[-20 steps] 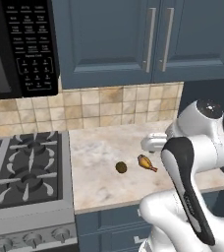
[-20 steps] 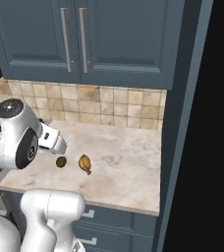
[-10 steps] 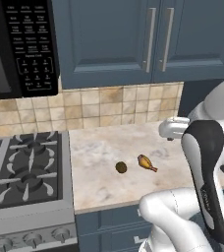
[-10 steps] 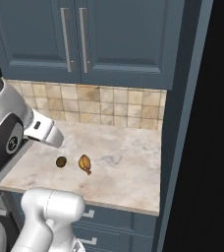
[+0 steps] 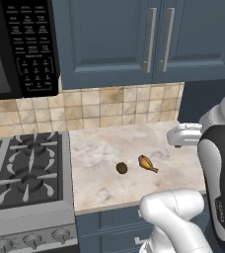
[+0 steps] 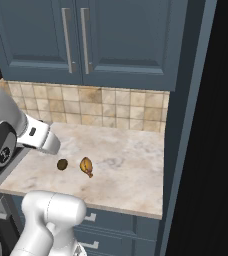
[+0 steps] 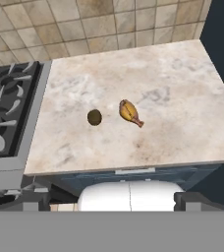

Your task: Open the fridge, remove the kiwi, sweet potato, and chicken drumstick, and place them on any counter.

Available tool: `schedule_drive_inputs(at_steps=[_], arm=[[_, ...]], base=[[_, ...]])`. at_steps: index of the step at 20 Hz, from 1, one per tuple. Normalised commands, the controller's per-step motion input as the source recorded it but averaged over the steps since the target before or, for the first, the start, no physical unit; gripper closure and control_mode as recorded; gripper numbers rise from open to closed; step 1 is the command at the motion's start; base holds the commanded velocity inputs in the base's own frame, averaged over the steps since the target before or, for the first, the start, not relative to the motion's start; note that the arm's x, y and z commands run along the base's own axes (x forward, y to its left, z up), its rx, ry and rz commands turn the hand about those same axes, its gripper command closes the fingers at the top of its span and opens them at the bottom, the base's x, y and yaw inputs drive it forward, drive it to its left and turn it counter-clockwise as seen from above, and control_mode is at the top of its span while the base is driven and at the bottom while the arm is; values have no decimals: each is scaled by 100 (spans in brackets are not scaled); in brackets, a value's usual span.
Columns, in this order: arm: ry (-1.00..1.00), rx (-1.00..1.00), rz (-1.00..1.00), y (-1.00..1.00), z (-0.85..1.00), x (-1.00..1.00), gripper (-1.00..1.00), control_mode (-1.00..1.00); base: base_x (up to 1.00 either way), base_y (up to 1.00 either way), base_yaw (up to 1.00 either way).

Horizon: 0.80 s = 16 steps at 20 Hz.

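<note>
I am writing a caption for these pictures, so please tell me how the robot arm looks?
The arm has smooth, rounded white shells. A dark grey to black section with small pale lettering sits at a joint. No loose cables are visible.

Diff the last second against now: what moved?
The arm swung back from over the counter, toward the right in the left base view and the left in the right base view. Kiwi and chicken drumstick stayed put, side by side. Nothing grasped or released.

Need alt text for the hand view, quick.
A kiwi and a chicken drumstick lie side by side, apart, on a beige counter. A black stove borders it on the left, tiled wall behind.
</note>
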Motion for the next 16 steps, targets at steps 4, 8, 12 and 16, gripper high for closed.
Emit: schedule_drive_inputs(at_steps=[4,8,12,16], arm=[[0,0,0,0,0,-22,-100,-100],[0,0,0,0,0,0,-100,-100],[0,0,0,0,0,0,-100,-100],[0,0,0,0,0,0,-100,100]], base=[[0,0,0],[0,0,0],[0,0,0],[-9,5,0]])
